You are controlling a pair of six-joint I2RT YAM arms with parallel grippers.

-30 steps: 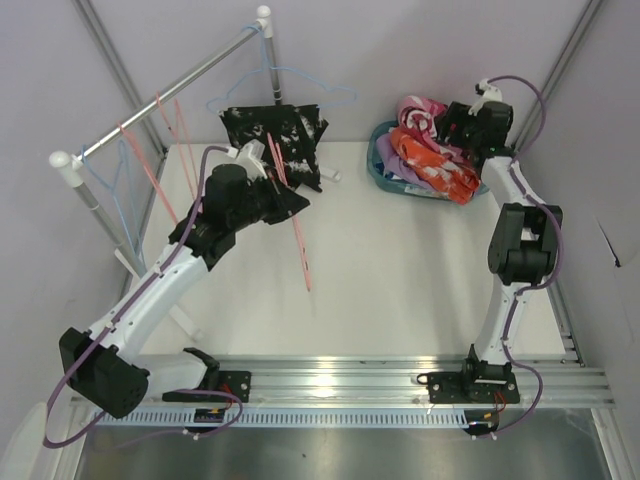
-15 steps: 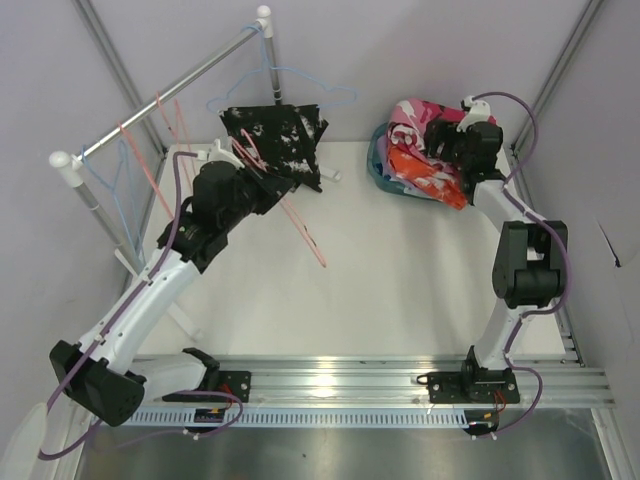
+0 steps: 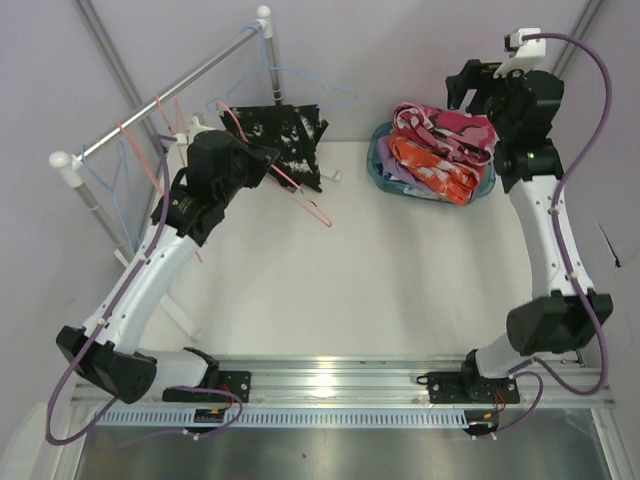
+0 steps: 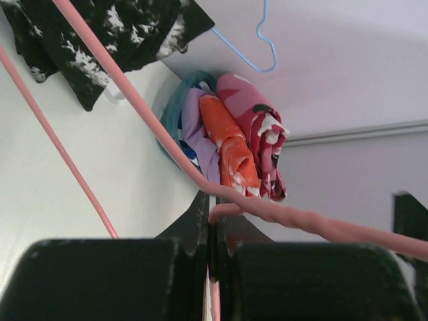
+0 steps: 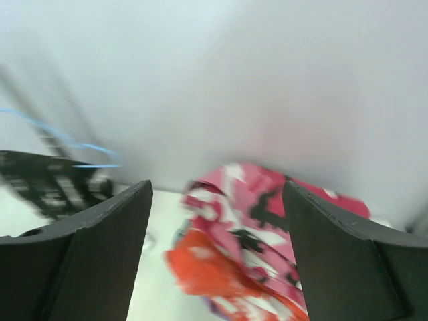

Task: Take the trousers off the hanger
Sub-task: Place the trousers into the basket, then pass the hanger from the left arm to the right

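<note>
My left gripper (image 3: 258,160) (image 4: 212,207) is shut on the hook of an empty pink hanger (image 3: 300,195) (image 4: 134,100) and holds it tilted above the table. The black white-speckled trousers (image 3: 285,140) (image 4: 114,30) (image 5: 47,180) hang on a blue hanger (image 3: 300,78) at the back. Pink-magenta (image 3: 445,125) (image 4: 257,130) (image 5: 267,207), orange (image 3: 430,160) (image 4: 231,150) (image 5: 207,267) and lavender (image 4: 197,127) trousers lie piled in the teal basket (image 3: 382,170) (image 4: 168,114). The blue-white-red pair is mostly hidden under them. My right gripper (image 3: 470,88) (image 5: 217,194) is open and empty, raised above the pile.
A metal rail (image 3: 170,100) on white posts runs along the back left and carries several empty pink and blue hangers (image 3: 130,170). Lavender walls close the back and sides. The arms' base rail (image 3: 340,385) lies along the near edge.
My right gripper has let go of the pink-magenta trousers on the basket pile and risen up and to the right. My left arm has swung the pink hanger back toward the rail.
</note>
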